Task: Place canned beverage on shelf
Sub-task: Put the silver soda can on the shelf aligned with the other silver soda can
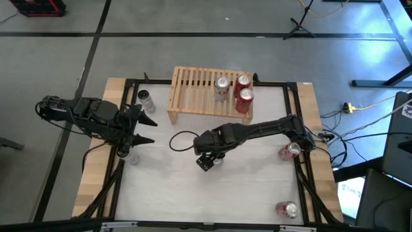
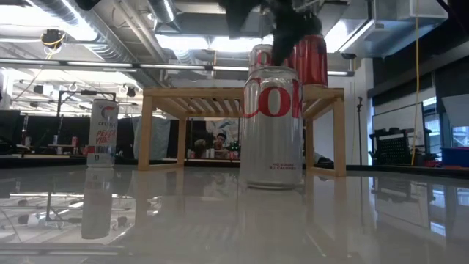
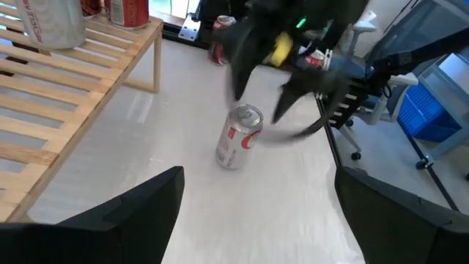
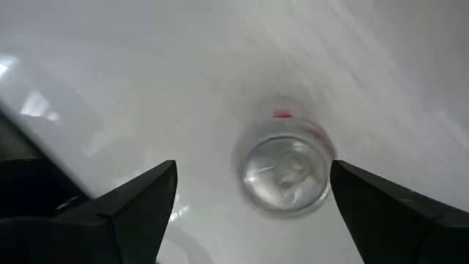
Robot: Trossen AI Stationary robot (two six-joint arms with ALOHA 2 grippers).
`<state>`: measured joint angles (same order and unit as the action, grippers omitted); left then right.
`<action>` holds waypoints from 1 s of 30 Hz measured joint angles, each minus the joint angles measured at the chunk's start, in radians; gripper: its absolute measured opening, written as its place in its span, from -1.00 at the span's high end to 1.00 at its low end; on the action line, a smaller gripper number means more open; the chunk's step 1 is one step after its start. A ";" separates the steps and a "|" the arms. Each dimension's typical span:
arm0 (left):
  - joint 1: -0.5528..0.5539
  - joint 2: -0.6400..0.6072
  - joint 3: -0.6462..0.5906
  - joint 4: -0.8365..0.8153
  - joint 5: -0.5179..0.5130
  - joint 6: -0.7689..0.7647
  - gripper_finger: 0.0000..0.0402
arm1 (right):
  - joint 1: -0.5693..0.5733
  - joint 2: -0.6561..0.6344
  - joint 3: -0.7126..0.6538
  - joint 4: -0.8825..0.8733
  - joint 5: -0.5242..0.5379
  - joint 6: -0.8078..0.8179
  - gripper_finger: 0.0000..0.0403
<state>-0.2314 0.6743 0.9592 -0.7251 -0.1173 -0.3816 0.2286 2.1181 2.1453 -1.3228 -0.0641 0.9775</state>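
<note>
A silver diet-cola can [image 2: 272, 128] stands upright on the white table in front of the light-wood shelf [image 1: 209, 95]. It also shows in the high view [image 1: 217, 161] and the right wrist view [image 4: 286, 172]. My right gripper [image 1: 208, 160] is open and hangs just above the can's top, fingers pointing down, one on each side, touching nothing. In the left wrist view the right gripper [image 3: 271, 73] hovers over the can [image 3: 238, 138]. My left gripper [image 1: 152, 131] is open and empty at the table's left. One silver can [image 1: 222, 87] and two red cans [image 1: 243, 91] stand on the shelf's slatted top.
A silver can [image 1: 147, 100] stands left of the shelf and another can [image 1: 132, 156] stands by my left arm. One red can [image 1: 290, 151] is at the right edge and one [image 1: 286, 209] at the near right corner. A black frame borders the table.
</note>
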 joint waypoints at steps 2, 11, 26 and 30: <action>0.000 0.002 0.000 0.000 0.000 0.001 -0.73 | 0.040 -0.003 0.058 -0.008 0.037 -0.013 -0.72; 0.000 0.107 0.000 0.003 0.033 0.000 -0.73 | 0.336 -0.001 0.076 -0.063 0.536 0.100 -0.72; 0.000 0.170 0.000 0.047 0.027 -0.056 -0.73 | 0.565 0.001 -0.347 0.224 1.006 0.566 -0.72; 0.000 0.170 0.000 0.047 0.030 -0.106 -0.73 | 0.563 0.001 -0.391 0.237 0.923 0.659 -0.72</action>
<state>-0.2317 0.8444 0.9592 -0.6781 -0.0874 -0.4881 0.7918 2.1188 1.7544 -1.0853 0.8593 1.6364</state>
